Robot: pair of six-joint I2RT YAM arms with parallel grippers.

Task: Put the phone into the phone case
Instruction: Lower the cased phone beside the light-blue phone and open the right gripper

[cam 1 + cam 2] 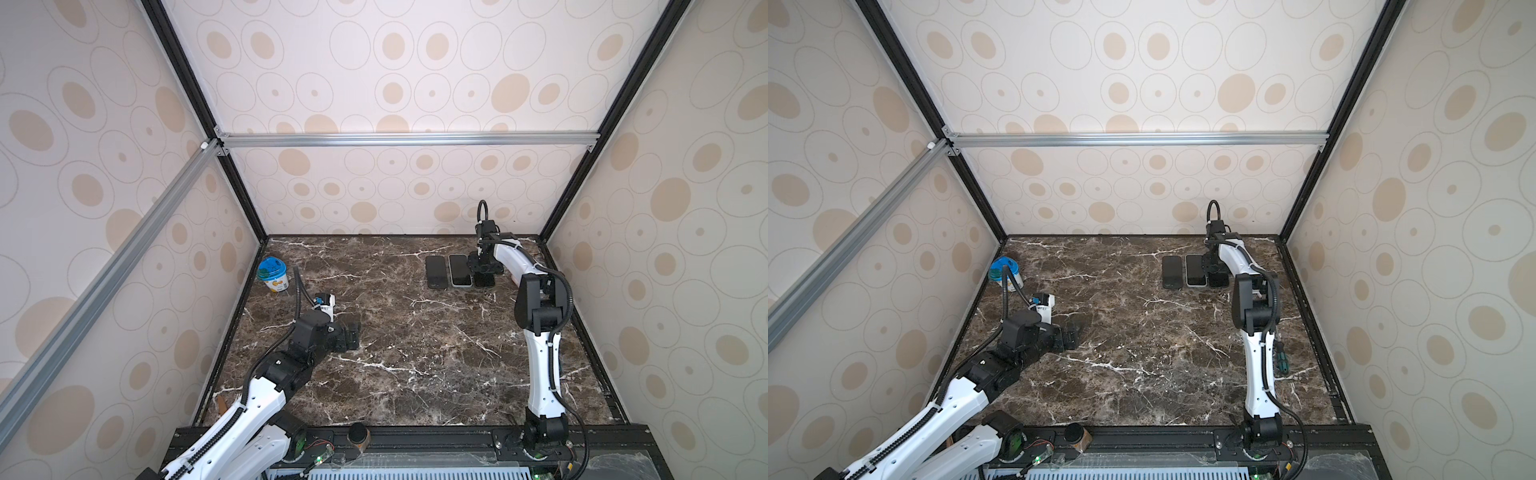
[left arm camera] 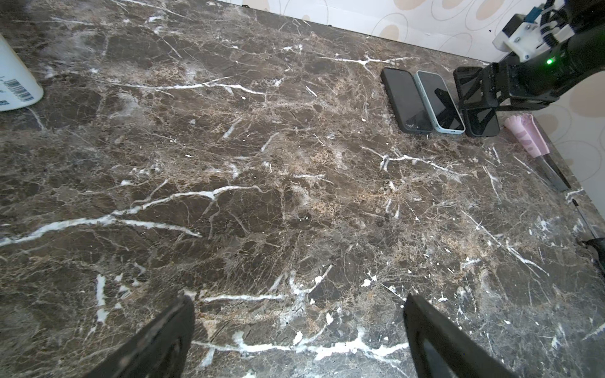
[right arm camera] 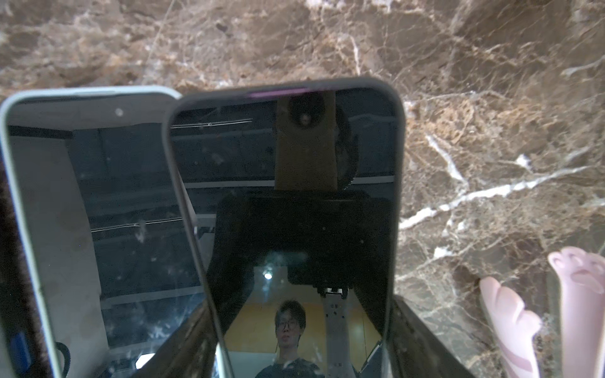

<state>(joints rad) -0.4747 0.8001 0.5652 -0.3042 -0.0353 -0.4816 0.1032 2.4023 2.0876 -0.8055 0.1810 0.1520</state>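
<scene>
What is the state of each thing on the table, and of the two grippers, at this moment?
left gripper: open, empty.
right gripper: jaws astride the black phone; grip unclear.
black phone: screen up, dark.
light-blue phone: flat, screen up, dark.
black slab: flat; phone or case, cannot tell.
tub: upright, blue lid on.
pink-tipped tongs: lying flat.

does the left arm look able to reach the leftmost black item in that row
Probably yes: the left gripper is open, bare marble lies between it and the black item, and the right gripper is at the row's other end.
</scene>
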